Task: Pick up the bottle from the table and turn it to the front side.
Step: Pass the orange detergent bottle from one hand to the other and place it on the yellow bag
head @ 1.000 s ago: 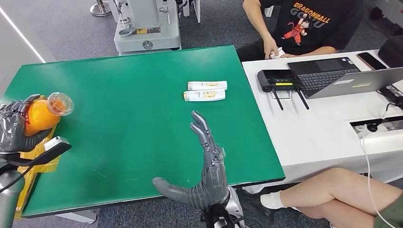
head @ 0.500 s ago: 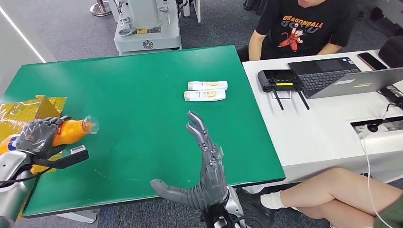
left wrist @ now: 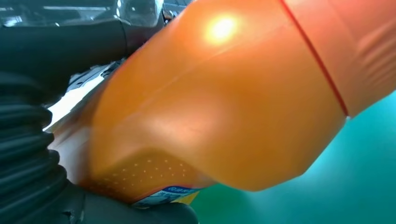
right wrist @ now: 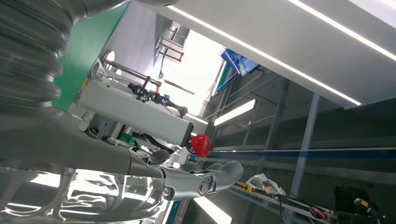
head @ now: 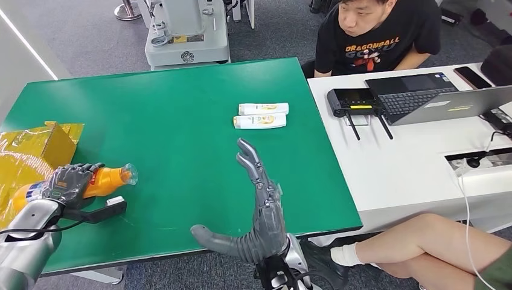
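My left hand [head: 67, 183] grips an orange bottle [head: 107, 180] with a clear cap, held on its side low over the green table [head: 175, 109] near its front left corner, cap toward the table's middle. Up close in the left wrist view the bottle's orange body [left wrist: 224, 98] sits against my dark fingers [left wrist: 70, 46], and a bit of label peeks out at the palm. My right hand [head: 259, 199] hovers open above the table's front edge, fingers straight and spread, thumb out to the left, holding nothing. In the right wrist view its fingers [right wrist: 205, 179] point toward the ceiling.
Two white tubes [head: 261, 115] lie side by side at the table's centre right. A yellow cardboard box [head: 30, 151] stands at the left edge by my left arm. A white desk [head: 410, 151] with a laptop adjoins on the right, where a person [head: 377, 36] sits. Another person's leg [head: 422, 241] is at the lower right.
My left hand has lowered the orange bottle and tipped it from cap toward the camera to lying on its side, moving right. More of the yellow box has come into sight. My right hand barely moved.
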Tool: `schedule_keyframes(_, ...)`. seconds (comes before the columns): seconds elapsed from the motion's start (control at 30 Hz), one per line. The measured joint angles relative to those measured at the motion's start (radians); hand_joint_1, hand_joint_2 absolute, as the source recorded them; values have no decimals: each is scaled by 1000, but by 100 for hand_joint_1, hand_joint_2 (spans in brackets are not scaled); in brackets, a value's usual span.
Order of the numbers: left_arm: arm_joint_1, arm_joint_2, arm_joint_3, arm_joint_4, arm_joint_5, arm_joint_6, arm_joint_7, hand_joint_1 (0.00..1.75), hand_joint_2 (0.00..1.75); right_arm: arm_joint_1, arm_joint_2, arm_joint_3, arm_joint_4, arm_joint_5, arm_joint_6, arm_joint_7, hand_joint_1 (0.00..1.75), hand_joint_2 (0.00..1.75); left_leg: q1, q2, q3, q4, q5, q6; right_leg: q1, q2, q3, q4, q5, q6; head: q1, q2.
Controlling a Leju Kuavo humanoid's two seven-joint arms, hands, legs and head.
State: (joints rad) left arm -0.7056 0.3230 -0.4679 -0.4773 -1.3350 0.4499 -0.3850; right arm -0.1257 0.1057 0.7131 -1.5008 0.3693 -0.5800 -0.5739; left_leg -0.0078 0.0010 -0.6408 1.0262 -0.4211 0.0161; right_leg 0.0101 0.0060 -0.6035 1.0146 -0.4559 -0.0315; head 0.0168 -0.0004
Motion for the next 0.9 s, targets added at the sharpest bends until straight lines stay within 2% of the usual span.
schedule_keyframes(0.13, -3, 2, -2, 30, -16, 16, 3, 175, 175, -12, 0, 1, 13, -7, 1, -3, 0, 175, 0, 0, 0, 0, 0, 0, 0, 0, 0, 0, 0, 0, 0, 0)
schedule_keyframes(0.27, -4, 2, -2, 45, -17, 18, 3, 154, 175, -15, 0, 2, 20, -8, 1, -4, 0, 175, 0, 0, 0, 0, 0, 0, 0, 0, 0, 0, 0, 0, 0, 0)
schedule_keyframes(0.33, -8, 4, -4, 51, -22, 18, 5, 151, 175, -17, 0, 2, 23, -11, 1, -4, 0, 175, 0, 0, 0, 0, 0, 0, 0, 0, 0, 0, 0, 0, 0, 0)
schedule_keyframes(0.53, -24, 16, -8, 76, -25, 21, -8, 149, 175, -17, 0, 9, 31, -18, -4, -7, 0, 175, 0, -1, 0, 0, 0, 0, 0, -1, 0, 0, 0, 0, 0, 0)
schedule_keyframes(0.67, -36, 16, -8, 89, -34, 24, -5, 159, 175, -17, 0, 10, 31, -14, -5, -11, 0, 175, 0, 0, 0, 0, 0, 0, 0, -1, 0, 0, 0, 0, 0, 0)
schedule_keyframes(0.9, -61, 22, -8, 105, -112, 66, 19, 139, 175, -15, 0, 11, 29, 4, 1, -11, 0, 175, 0, -1, 0, 0, 0, 0, 0, -1, 0, 0, 0, 0, 0, 0)
